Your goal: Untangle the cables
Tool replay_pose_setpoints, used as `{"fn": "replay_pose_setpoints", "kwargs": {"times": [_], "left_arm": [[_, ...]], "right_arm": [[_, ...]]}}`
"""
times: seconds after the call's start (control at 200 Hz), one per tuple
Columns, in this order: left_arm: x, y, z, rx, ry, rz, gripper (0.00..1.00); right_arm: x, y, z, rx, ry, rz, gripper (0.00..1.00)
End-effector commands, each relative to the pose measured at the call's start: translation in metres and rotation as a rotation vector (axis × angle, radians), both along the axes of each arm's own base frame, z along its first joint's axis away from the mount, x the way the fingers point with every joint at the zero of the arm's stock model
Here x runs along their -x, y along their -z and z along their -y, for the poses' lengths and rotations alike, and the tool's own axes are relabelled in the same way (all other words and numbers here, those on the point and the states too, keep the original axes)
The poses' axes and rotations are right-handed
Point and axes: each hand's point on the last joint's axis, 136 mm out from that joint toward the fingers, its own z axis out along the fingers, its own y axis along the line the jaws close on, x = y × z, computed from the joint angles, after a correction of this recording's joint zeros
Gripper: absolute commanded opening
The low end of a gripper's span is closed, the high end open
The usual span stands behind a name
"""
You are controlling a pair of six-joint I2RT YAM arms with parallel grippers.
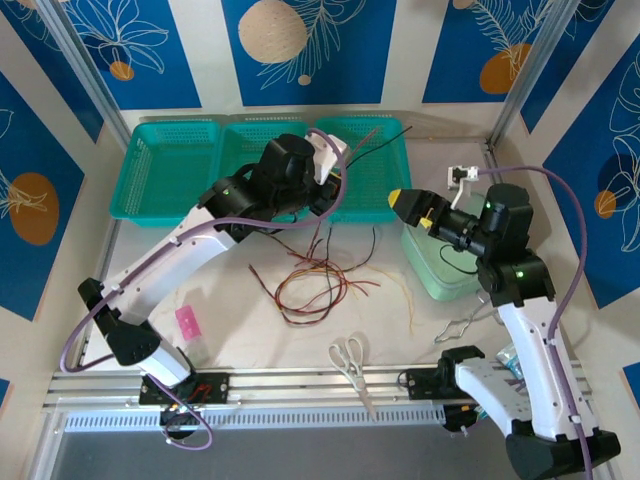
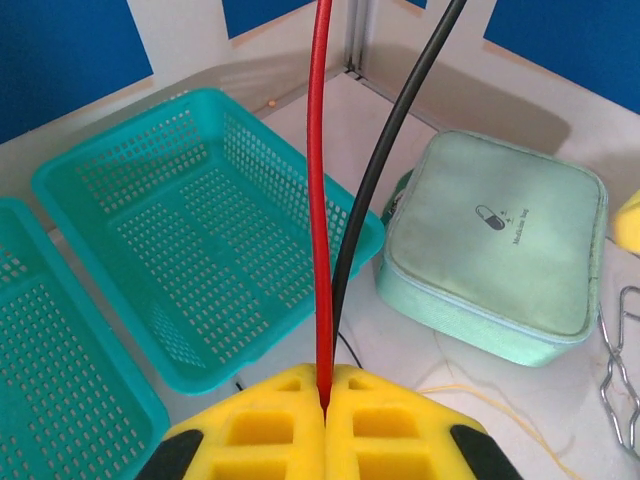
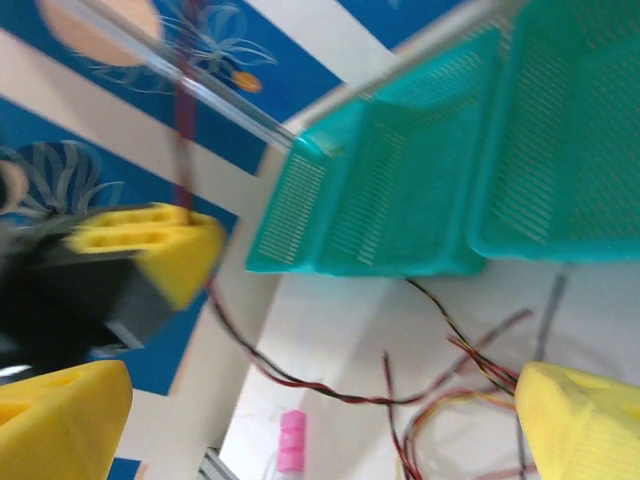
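From above, the left gripper point(image 1: 322, 165) hovers over the teal basket point(image 1: 385, 180), the right gripper point(image 1: 408, 203) is spread empty beside it, and the cables point(image 1: 315, 285) lie tangled just in front of it. In the left wrist view, the left claw is clenched on the red cable point(image 2: 318, 200), which runs straight out of the pinch past the basket's corner — pull steadily along that line so the loops slip free rather than cinch. In the right wrist view, loose strands trail below the basket's rim

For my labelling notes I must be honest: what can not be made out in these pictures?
- Top view: crossings in the cable pile, too thin.
- Left wrist view: red cable and black cable, upper ends cut by the top edge.
- Right wrist view: that pile, motion-blurred.
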Motion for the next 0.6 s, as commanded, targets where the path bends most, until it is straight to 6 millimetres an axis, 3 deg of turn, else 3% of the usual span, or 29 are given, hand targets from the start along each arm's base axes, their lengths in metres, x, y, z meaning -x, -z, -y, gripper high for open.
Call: {"fn": "replay_pose_setpoints", "kwargs": {"times": [0.0,0.18,0.285,0.42,0.485,0.595], "left_arm": [[0.004,-0.013,-0.004,0.075,-0.019,0.011,0.0],[0.009,-0.009,-0.01,0.152,-0.031,0.009,0.0],[0.013,-0.006,-0.013,0.159,-0.033,0.006,0.0],[0.016,-0.001,-0.016,0.163,-0.027,0.0,0.0],[0.017,0.001,-0.017,0.168,-0.029,0.0,0.0],[0.017,0.003,-0.017,0.173,-0.028,-0.004,0.0]], "right_arm": [[0.013,-0.046,-0.014,-0.035,-0.096,0.174,0.96],[-0.017,-0.053,-0.019,-0.07,-0.074,0.122,0.85],[-0.032,-0.055,-0.033,-0.118,-0.138,0.091,0.77],[-0.036,-0.064,-0.058,-0.172,-0.245,0.129,0.76],[-0.045,-0.06,-0.062,-0.175,-0.221,0.109,0.74],[-0.064,-0.048,-0.06,-0.205,-0.16,0.078,0.61]]}}
